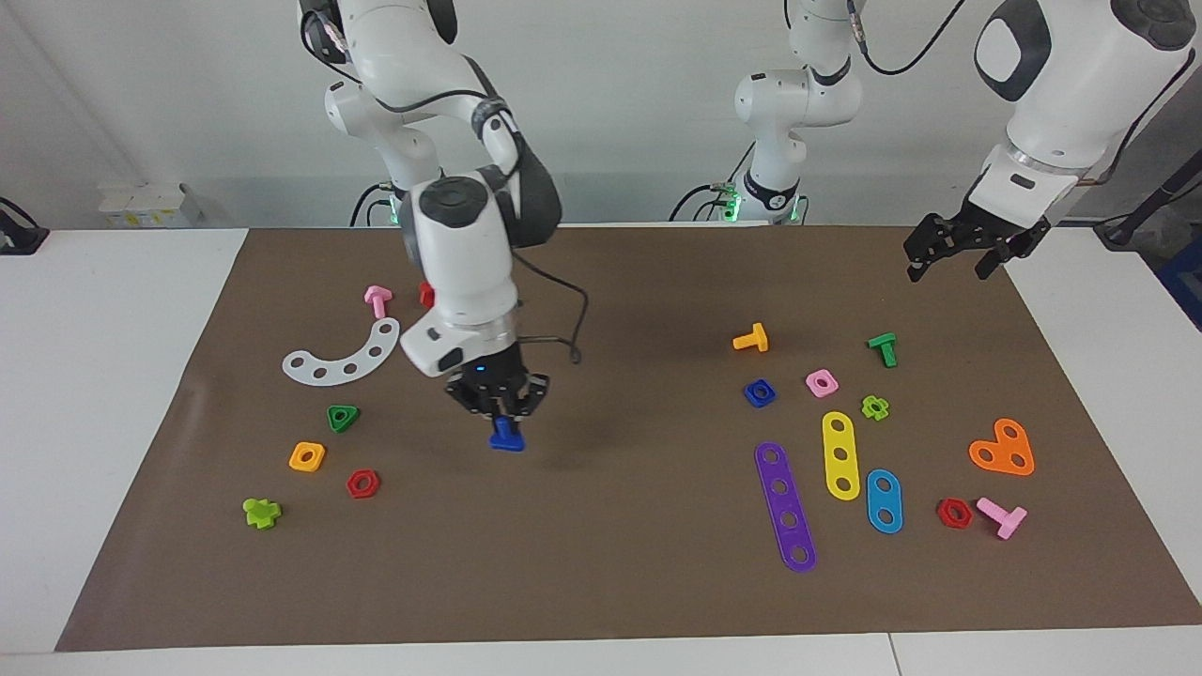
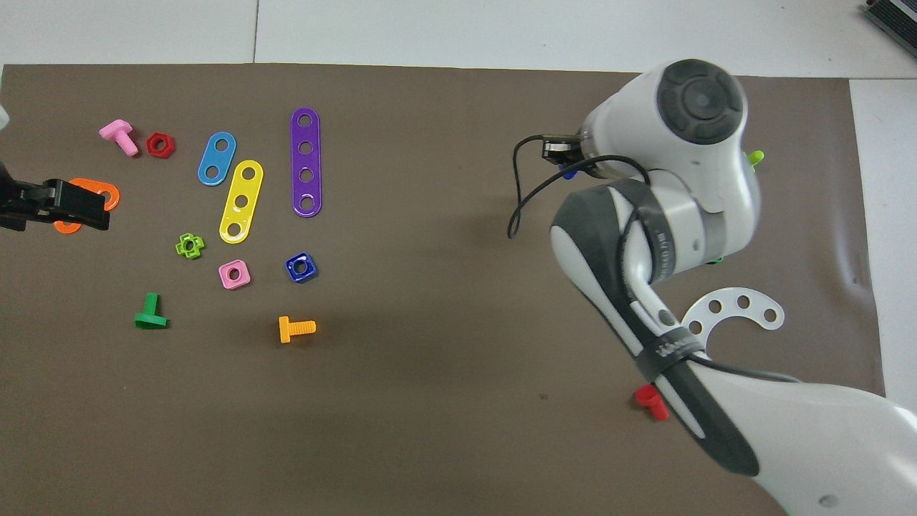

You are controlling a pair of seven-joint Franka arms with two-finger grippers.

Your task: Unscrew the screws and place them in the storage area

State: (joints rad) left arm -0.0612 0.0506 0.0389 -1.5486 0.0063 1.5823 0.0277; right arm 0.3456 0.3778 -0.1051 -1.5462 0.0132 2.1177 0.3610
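Note:
My right gripper (image 1: 504,422) is shut on the small blue screw (image 1: 506,437) and holds it high over the brown mat, head down. In the overhead view the arm hides most of it; only a sliver of the blue screw (image 2: 569,172) shows. It is over the storage area (image 1: 413,451), beside the white curved strip (image 1: 343,355), the green triangular nut (image 1: 343,417), the orange square nut (image 1: 307,456) and the red hexagonal nut (image 1: 362,483). My left gripper (image 1: 958,252) waits open and empty in the air at the left arm's end, over the orange heart plate (image 2: 86,197).
Purple (image 1: 785,505), yellow (image 1: 840,454) and blue (image 1: 884,500) holed bars lie toward the left arm's end, with a blue square nut (image 1: 760,391), orange screw (image 1: 751,339) and green screw (image 1: 883,348). A pink screw (image 1: 377,300) and lime nut (image 1: 262,513) lie near the strip.

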